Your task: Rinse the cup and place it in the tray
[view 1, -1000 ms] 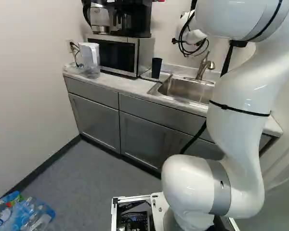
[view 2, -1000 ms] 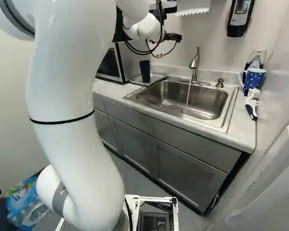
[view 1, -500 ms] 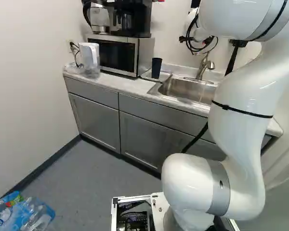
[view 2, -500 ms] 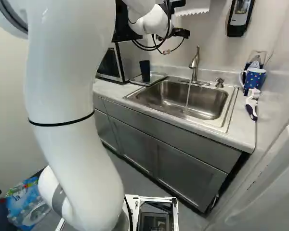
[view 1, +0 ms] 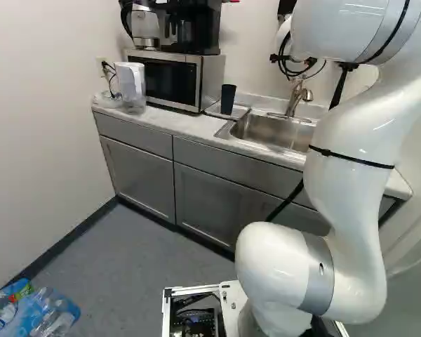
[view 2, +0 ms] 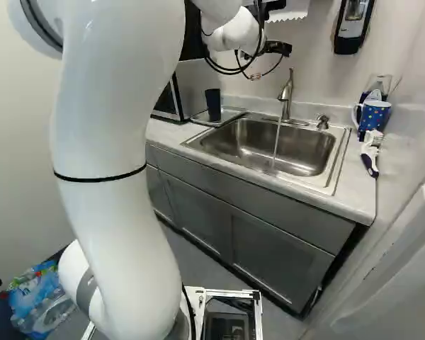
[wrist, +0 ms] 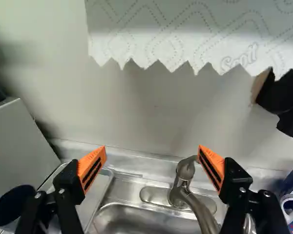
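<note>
Dark cup (view 2: 213,105) upright on tray (view 2: 229,116), beside sink (view 2: 335,163), perhaps rinsed. Water (view 2: 276,138) running; our gripper (wrist: 153,149), fingers spread, nothing between, near faucet (view 2: 286,106). Likely shutoff next: we should nudge gently, square-on, clear of cup.

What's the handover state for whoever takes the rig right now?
Gripper: open, nothing held, raised over the back of the sink, by the faucet.
Dark cup: upright on the tray, beside the sink. The spotted mug is on the counter at the sink's other side.
Water: running into the sink.
Done: cup is on the tray; can't tell from here whether it has been rinsed.
Left: confirm the rinse; if not done, probably cup under the water, then back to the tray. Likely close the faucet after.
</note>
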Robot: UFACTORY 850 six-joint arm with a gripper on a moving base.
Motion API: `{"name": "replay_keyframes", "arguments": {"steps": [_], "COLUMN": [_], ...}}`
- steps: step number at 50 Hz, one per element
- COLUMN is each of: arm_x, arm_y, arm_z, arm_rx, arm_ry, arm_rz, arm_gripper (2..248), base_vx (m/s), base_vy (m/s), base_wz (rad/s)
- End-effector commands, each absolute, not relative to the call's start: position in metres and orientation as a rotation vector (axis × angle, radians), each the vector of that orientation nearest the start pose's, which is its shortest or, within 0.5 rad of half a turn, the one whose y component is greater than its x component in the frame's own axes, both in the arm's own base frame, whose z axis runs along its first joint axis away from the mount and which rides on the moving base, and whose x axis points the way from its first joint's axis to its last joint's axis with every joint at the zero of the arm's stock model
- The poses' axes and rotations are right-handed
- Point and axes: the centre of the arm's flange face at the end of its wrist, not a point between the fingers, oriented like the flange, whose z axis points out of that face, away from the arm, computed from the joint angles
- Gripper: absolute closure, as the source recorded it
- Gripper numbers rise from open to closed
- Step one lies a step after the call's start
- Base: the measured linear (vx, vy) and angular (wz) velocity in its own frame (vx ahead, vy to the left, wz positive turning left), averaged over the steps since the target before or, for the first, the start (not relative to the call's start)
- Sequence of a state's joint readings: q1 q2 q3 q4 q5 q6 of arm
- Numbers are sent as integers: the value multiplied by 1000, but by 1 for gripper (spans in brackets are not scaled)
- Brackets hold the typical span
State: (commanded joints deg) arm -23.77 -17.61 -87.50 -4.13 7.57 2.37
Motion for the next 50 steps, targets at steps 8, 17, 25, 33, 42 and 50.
{"name": "replay_keyframes", "arguments": {"steps": [8,17,25,33,42,50], "arm_x": [606,613,621,627,630,632], "arm_y": [-270,-275,-280,-284,-289,-294], "arm_z": [710,709,707,705,703,701], "arm_rx": [-2638,-2635,-2637,-2648,-2665,-2680], "arm_ry": [511,514,517,523,535,544], "arm_rz": [-2108,-2114,-2113,-2098,-2075,-2054], "arm_gripper": [3,3,3,3,3,3], "base_vx": [0,0,0,0,0,0], "base_vy": [0,0,0,0,0,0], "base_wz": [0,0,0,0,0,0]}}
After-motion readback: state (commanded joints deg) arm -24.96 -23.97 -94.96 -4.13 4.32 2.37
